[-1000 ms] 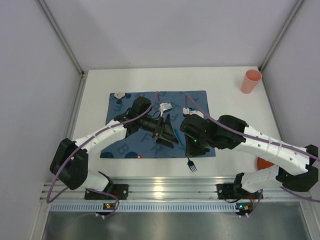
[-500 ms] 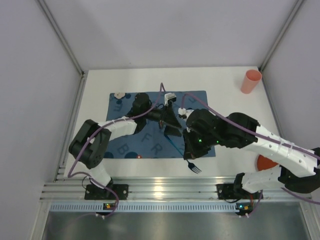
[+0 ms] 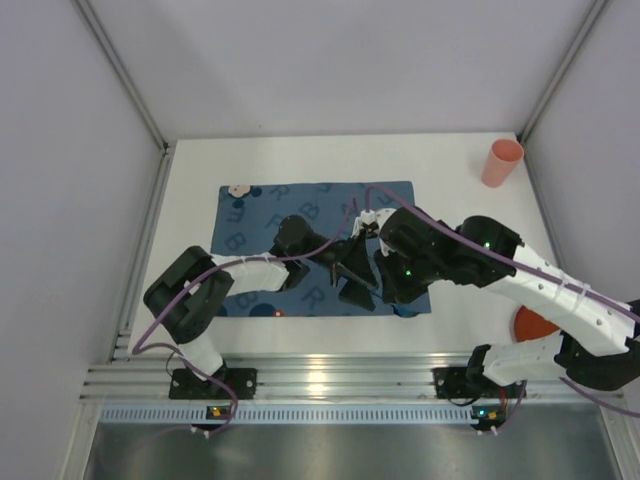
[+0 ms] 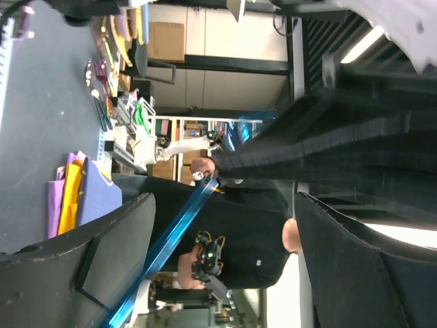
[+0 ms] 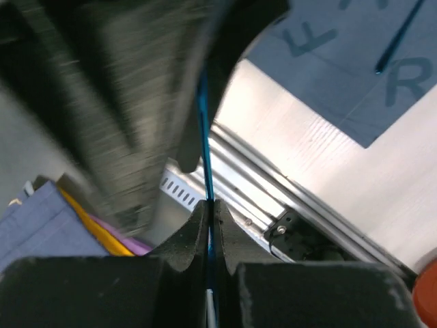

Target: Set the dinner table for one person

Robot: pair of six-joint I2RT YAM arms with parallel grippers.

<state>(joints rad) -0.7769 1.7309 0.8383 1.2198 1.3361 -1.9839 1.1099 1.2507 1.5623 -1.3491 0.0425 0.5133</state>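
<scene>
Your right end effector (image 5: 208, 208) clamps a blue utensil (image 5: 203, 130), your left end effector (image 4: 225, 212) stands wide around its handle, both over the placemat (image 3: 250, 215).

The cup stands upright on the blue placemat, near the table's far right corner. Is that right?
Not quite. The cup stands upright on the bare table, apart from the placemat, near the far right corner. The top view shows it.
</scene>
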